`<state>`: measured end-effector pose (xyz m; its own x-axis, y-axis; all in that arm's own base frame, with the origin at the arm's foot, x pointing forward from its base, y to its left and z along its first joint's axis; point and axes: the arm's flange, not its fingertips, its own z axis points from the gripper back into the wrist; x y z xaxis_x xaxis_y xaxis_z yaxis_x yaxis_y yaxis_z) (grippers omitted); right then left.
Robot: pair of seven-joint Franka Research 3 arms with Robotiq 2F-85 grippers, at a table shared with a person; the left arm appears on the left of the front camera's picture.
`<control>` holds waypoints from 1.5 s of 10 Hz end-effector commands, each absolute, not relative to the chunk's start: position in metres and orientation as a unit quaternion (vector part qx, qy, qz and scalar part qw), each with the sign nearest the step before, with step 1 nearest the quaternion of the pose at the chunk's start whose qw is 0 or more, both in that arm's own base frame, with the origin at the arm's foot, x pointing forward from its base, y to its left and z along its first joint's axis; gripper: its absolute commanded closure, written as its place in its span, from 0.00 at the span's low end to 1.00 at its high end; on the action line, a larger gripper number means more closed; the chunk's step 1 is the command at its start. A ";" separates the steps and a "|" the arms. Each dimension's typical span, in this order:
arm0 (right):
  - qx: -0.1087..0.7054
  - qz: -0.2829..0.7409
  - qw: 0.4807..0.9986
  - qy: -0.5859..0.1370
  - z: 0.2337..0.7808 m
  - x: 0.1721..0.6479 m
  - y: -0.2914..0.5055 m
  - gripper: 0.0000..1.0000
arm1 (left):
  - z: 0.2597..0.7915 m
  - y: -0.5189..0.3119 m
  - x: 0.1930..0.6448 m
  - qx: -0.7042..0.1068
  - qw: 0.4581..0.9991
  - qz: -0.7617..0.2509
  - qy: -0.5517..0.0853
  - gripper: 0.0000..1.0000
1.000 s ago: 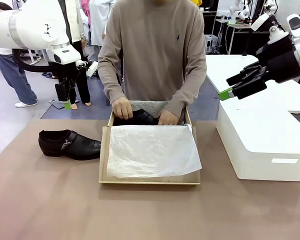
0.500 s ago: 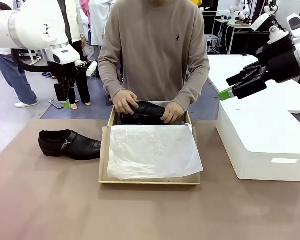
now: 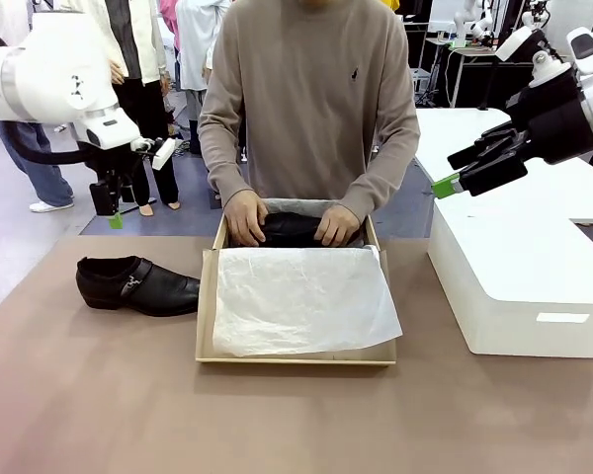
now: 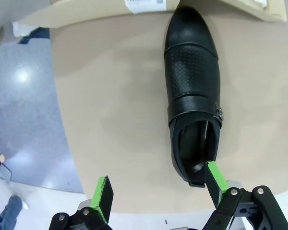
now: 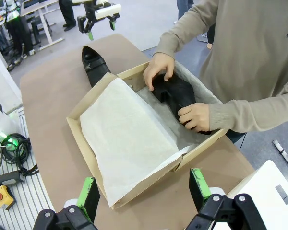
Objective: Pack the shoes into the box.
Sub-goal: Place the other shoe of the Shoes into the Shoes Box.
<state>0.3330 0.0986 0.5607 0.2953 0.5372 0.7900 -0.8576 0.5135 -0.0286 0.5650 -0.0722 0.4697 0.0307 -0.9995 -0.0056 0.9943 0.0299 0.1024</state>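
Front, loose shoe (image 3: 138,284): glossy black leather dress shoe with a pointed toe and a buckled side strap. Rests on its sole on the brown table (image 3: 79,395), at 9 o'clock of the box, toe toward 3 o'clock, just short of the box wall.
Front, box (image 3: 206,308): tan, shallow cardboard shoebox with white tissue paper (image 3: 301,296) spread over the near half.
Front, boxed shoe (image 3: 292,229): matching black shoe at 12 o'clock inside the box, under both of the person's hands (image 3: 244,217).
Front, left gripper (image 3: 112,209): hangs in the air at 12 o'clock of the loose shoe, fingers down.
Front, right gripper (image 3: 445,170): at 2 o'clock of the box, over the large white block (image 3: 514,267), fingers apart, empty.
Left wrist, fingers: green pads spread wide with nothing between them. Loose shoe (image 4: 192,86) has its toe at 12 o'clock and its heel in line with the pad at 5 o'clock.
Right wrist, fingers: spread and empty at 6 o'clock. Box centred, boxed shoe at 1 o'clock, loose shoe at 11 o'clock.
Handling: probably light, with a stiff sole and heel and a softer upper. Likely slippery from the gloss, and easily scuffed.
Hold: best across the heel end or at the strap, not the tapering toe.
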 end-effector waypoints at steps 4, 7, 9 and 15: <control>0.211 0.453 0.772 -0.393 0.561 0.335 0.098 0.00 | 0.444 -0.053 0.585 0.006 0.713 -0.701 -0.001 0.00; 0.211 0.453 0.772 -0.393 0.561 0.335 0.098 0.00 | 0.437 -0.050 0.593 -0.006 0.713 -0.701 0.010 0.00; 0.211 0.453 0.772 -0.393 0.561 0.335 0.098 0.00 | 0.431 -0.053 0.587 0.003 0.722 -0.692 0.010 0.00; 0.211 0.453 0.772 -0.393 0.561 0.335 0.098 0.00 | 0.429 -0.055 0.590 -0.013 0.725 -0.688 0.022 0.00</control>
